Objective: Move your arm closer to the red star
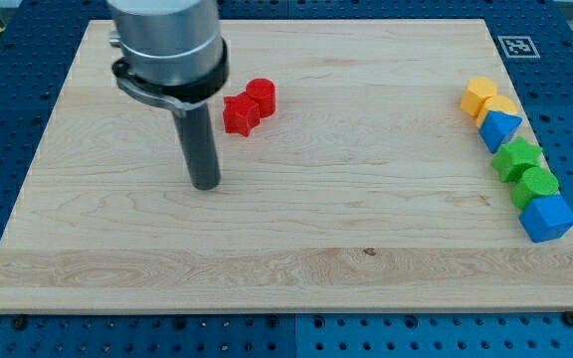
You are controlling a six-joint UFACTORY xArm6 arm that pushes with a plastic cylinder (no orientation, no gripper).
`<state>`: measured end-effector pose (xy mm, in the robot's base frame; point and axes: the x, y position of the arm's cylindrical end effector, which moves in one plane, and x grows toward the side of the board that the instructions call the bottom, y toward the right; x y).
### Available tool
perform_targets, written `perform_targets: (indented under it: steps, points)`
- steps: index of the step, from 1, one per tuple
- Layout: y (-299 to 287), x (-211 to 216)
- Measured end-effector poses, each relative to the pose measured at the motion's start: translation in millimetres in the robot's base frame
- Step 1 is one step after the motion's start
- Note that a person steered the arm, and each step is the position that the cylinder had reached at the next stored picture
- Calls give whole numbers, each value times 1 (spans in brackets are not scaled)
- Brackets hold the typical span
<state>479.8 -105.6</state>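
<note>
The red star [241, 114] lies on the wooden board [296, 249] at the upper left of centre, touching a red round block [262, 95] just up and right of it. My tip [205, 185] rests on the board below and a little left of the red star, with a gap of bare wood between them. The rod rises from the tip to the arm's grey body at the view's top left.
Along the board's right edge runs a line of blocks: two yellow [479, 94] [499, 107], a blue triangle [500, 127], a green star [517, 158], a green round block [538, 185], a blue block [547, 218]. A marker tag [516, 45] sits at the top right.
</note>
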Motion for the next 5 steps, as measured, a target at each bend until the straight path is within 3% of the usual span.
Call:
perform_targets:
  steps: [2, 5]
  points:
    - [-30, -34]
    - [16, -54]
